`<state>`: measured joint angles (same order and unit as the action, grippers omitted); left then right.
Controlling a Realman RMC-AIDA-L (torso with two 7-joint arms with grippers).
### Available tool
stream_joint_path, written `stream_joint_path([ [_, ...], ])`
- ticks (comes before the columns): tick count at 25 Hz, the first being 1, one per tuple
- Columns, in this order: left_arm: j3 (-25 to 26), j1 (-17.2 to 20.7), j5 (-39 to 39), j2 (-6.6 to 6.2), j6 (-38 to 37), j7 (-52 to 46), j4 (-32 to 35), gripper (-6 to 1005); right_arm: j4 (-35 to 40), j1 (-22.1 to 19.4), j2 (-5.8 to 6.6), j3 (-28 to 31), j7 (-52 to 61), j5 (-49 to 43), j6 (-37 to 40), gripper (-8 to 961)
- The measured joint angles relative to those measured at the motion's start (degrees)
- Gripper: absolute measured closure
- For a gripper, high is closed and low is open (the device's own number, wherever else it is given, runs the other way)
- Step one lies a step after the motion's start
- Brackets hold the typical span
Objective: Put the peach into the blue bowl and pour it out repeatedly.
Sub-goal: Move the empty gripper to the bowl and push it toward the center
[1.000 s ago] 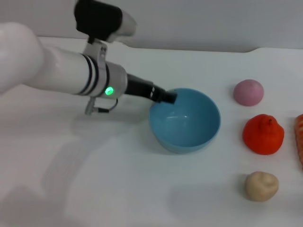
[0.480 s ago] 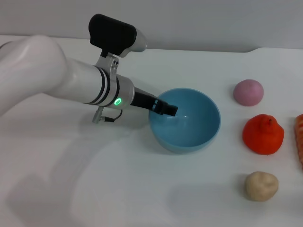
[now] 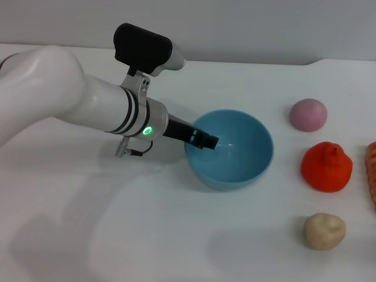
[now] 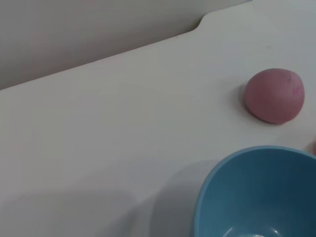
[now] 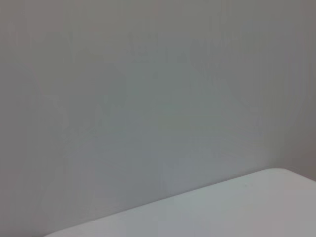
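The light blue bowl (image 3: pixel 256 169) stands upright and empty in the middle of the white table. The pink peach (image 3: pixel 308 114) lies on the table to the bowl's far right, apart from it. My left gripper (image 3: pixel 206 141) reaches in from the left, its black tip over the bowl's left rim and just inside it. The left wrist view shows the bowl's rim (image 4: pixel 206 187) close below and the peach (image 4: pixel 274 95) beyond it. My right gripper is out of view; its wrist view shows only a wall and a table corner.
A larger red-orange fruit (image 3: pixel 326 167) sits right of the bowl, with a beige lumpy thing (image 3: pixel 324 231) nearer the front. An orange object (image 3: pixel 371 170) pokes in at the right edge. The table's back edge (image 3: pixel 264 61) runs behind the bowl.
My left arm has swung forward and lowered, so the gripper tip went from the bowl's far-left rim down over its left inner side. The bowl and fruits stayed put.
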<state>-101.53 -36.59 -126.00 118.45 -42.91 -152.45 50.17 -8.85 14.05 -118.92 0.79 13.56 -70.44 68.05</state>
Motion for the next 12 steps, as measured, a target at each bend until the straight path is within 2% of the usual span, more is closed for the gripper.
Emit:
stream_joint_path([
  [1, 0.0, -0.1, 0.0, -0.03, -0.1, 0.0, 0.0, 226, 0.0, 0.1, -0.01, 0.0, 0.0, 0.0, -0.1, 321],
  [12, 0.3, -0.2, 0.2, 0.01, 0.5, -0.6, -0.2, 704, -0.2, 0.3, 0.05, 0.7, 2.7, 0.2, -0.2, 320],
])
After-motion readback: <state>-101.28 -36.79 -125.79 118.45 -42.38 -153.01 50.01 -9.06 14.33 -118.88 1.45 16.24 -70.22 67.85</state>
